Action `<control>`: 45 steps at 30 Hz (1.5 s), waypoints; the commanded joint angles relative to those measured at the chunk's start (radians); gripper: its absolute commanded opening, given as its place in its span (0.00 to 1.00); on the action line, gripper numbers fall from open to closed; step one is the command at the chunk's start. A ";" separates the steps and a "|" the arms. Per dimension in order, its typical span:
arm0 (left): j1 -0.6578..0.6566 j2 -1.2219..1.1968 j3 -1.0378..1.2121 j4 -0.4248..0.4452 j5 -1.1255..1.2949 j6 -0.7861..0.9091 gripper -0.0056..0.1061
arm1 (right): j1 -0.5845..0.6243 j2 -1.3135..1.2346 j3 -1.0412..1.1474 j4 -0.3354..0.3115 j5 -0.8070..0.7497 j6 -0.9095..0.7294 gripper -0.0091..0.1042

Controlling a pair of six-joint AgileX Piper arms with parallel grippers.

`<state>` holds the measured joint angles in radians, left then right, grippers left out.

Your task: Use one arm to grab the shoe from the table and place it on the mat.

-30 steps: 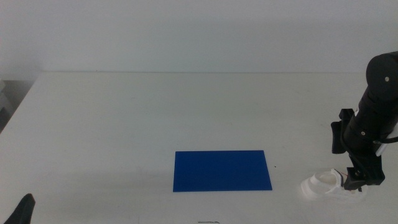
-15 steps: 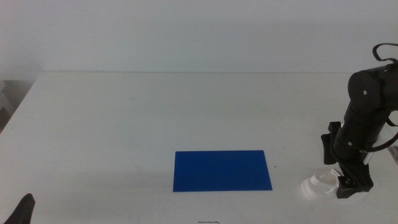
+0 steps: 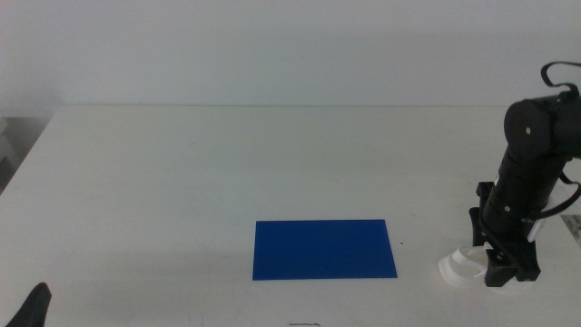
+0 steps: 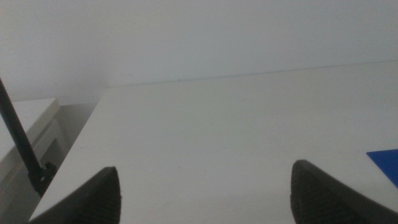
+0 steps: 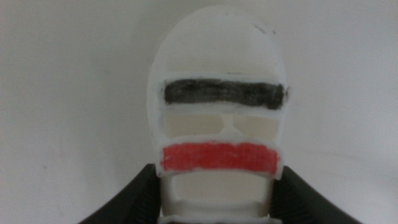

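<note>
The white table [image 3: 182,182] fills nearly everything in front of me — plain and broad, running back to a pale wall. On it, a little right of centre and towards the near edge, lies the dark blue mat [image 3: 325,249], flat and thin; a corner of it also shows in my left wrist view [image 4: 387,163].

My right arm [image 3: 531,168] comes in from the right side, black and jointed, bent steeply down over the table's near right area. At its end my right gripper [image 3: 505,265] is down at the table surface, right on the shoe [image 3: 458,267], which sits on the table to the right of the mat and apart from it — not on the mat.

From my right wrist the shoe [image 5: 217,118] is plain to see: a small white sandal with a black strap across it and a red strap nearer my jaws. My right gripper [image 5: 217,202] has its two dark jaws set either side of the shoe's near end, close against its white sides, parted by the shoe's width.

My left gripper [image 3: 32,309] waits well above the near left corner, jaws wide apart with nothing between them [image 4: 205,193].
</note>
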<state>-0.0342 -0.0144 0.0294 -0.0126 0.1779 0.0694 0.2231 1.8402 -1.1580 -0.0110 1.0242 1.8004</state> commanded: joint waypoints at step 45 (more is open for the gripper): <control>-0.004 -0.019 -0.003 -0.009 -0.083 -0.015 0.89 | 0.463 0.270 -0.718 -0.073 0.274 -1.945 0.07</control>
<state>-0.0342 -0.0144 0.0294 -0.0126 0.1779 0.0694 0.6831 2.1765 -1.8448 -0.0575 1.2169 0.2429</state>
